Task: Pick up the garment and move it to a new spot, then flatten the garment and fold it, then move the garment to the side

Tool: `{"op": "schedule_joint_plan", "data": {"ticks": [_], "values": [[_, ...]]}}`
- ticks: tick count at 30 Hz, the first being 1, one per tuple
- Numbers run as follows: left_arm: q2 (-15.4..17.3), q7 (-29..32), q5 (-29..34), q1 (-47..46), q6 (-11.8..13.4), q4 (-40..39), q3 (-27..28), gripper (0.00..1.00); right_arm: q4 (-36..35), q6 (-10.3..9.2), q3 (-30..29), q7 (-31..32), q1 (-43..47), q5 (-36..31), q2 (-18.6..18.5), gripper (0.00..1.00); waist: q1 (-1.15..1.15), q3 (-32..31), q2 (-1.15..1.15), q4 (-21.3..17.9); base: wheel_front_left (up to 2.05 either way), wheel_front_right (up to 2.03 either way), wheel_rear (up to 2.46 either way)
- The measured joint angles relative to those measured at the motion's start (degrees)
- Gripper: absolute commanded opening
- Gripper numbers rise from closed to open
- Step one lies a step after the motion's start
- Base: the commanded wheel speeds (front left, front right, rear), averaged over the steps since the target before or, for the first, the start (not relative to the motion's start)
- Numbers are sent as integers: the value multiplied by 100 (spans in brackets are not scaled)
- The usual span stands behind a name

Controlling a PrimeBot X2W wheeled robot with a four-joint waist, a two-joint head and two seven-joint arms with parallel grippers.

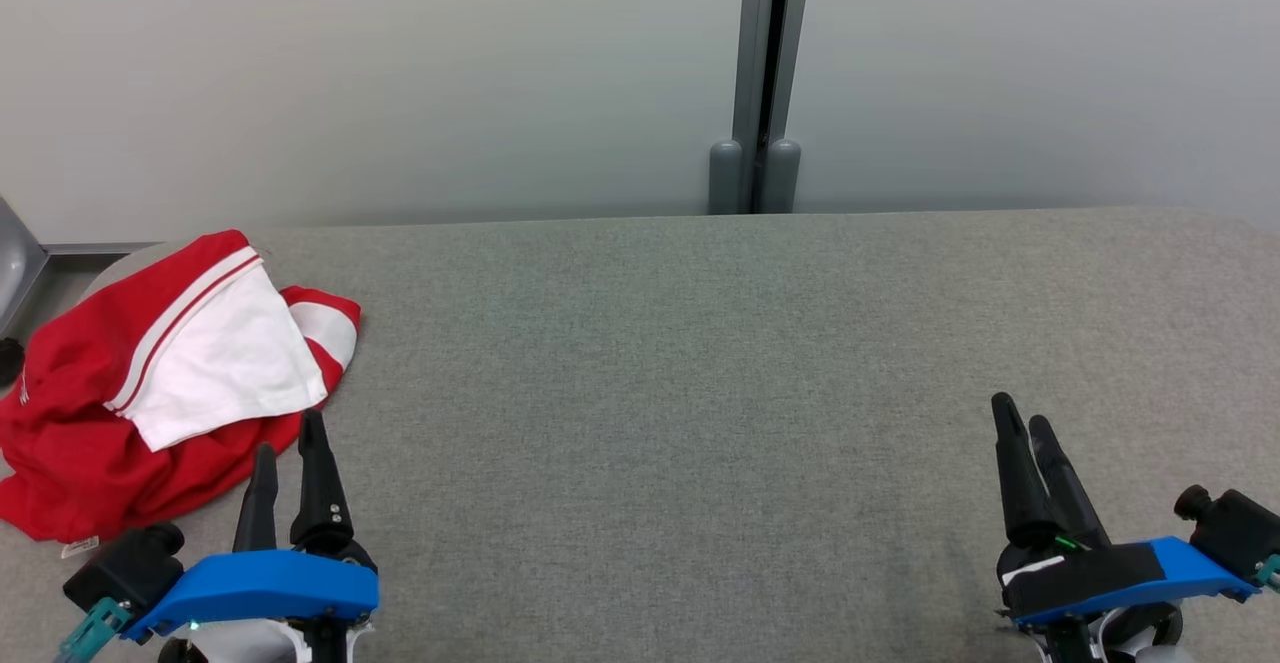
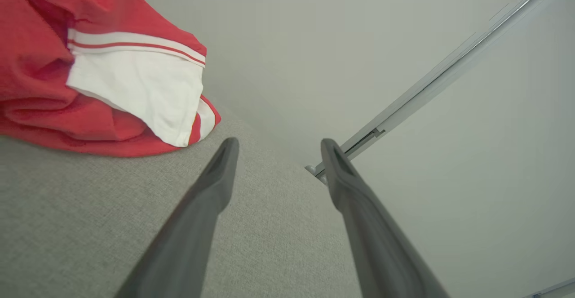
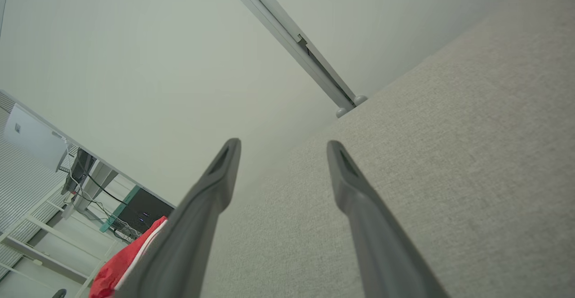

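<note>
The garment [image 1: 150, 393], red with a white panel and red-and-white striped trim, lies crumpled at the left edge of the grey table [image 1: 700, 393]. The left gripper [image 1: 289, 431] sits just beside it, fingers spread and empty. The right gripper [image 1: 1021, 410], well apart, is likewise spread, holding nothing.

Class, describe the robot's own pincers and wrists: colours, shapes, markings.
The left pincer and right pincer each have two long, dark, tapering fingers, slotted near the tip. A blue cover crosses each wrist, with a black boxy module at its outer end. The right one bears a black band with a white strip; the left, a teal clip.
</note>
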Motion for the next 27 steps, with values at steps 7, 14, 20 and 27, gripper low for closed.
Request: {"op": "schedule_joint_plan", "data": {"ticks": [7, 14, 20, 27], "values": [[4, -122, 645, 19, 23, 30, -76, 100, 10, 0, 51, -131, 18, -589, -1, 100, 0, -11, 0, 31, 0, 0, 0], [24, -231, 1199, 71, 24, 73, -141, 100, 8, 0, 73, -238, 48, -1165, -3, 100, 0, -24, 0, 73, 0, 0, 0], [44, -322, 1590, 91, 68, 130, -159, 100, 4, 7, 96, -333, 52, -1580, -4, 100, 0, -33, 0, 94, 0, 0, 0], [54, -424, 2029, 94, 101, 151, -223, 100, 49, 8, 81, -433, 62, -2061, -7, 100, 0, -48, 0, 127, 0, 0, 0]]}}
